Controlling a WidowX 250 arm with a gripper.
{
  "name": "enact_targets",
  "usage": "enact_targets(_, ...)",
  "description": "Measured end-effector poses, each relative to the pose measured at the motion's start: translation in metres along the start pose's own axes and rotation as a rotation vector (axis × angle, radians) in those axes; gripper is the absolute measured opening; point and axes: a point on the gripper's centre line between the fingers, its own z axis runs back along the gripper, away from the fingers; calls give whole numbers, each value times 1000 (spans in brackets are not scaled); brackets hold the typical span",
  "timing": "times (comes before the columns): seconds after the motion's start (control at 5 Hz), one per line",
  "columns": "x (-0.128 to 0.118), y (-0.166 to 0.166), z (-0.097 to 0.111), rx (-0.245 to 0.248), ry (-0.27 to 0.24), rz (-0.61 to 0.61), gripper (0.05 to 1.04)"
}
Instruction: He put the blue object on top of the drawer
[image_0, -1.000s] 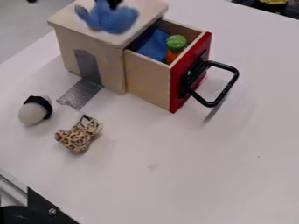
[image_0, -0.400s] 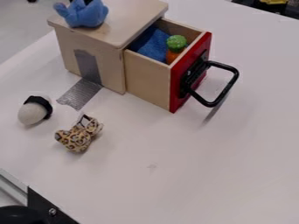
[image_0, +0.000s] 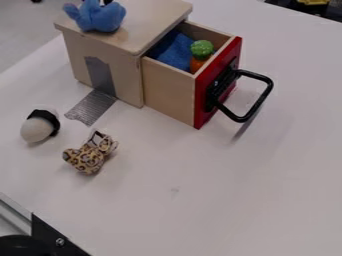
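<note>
The blue plush object (image_0: 100, 18) is on the left part of the wooden drawer box's top (image_0: 143, 22), close to its rear left edge. Just above the plush, at the view's top edge, a small black part of the gripper (image_0: 105, 2) shows against it. Most of the gripper and the arm is cut off there. The drawer with its red front (image_0: 208, 95) and black handle (image_0: 257, 102) stands pulled out. Inside it lie a blue cloth (image_0: 175, 51) and a toy with a green top (image_0: 202, 48) and orange body.
A leopard-print plush (image_0: 89, 156) and a white-and-black round toy (image_0: 38, 128) lie on the white table (image_0: 220, 200), left of centre. Silver tape (image_0: 93, 106) runs from the box down onto the table. A black bracket (image_0: 57, 240) is at the lower left.
The blue plush and the gripper have moved left across the box top since the earliest frame, then very slightly back right. The drawer and the table toys have kept their places.
</note>
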Motion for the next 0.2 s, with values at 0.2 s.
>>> enact_targets(0.2,-1,-5,30,-24,-16,-67,956)
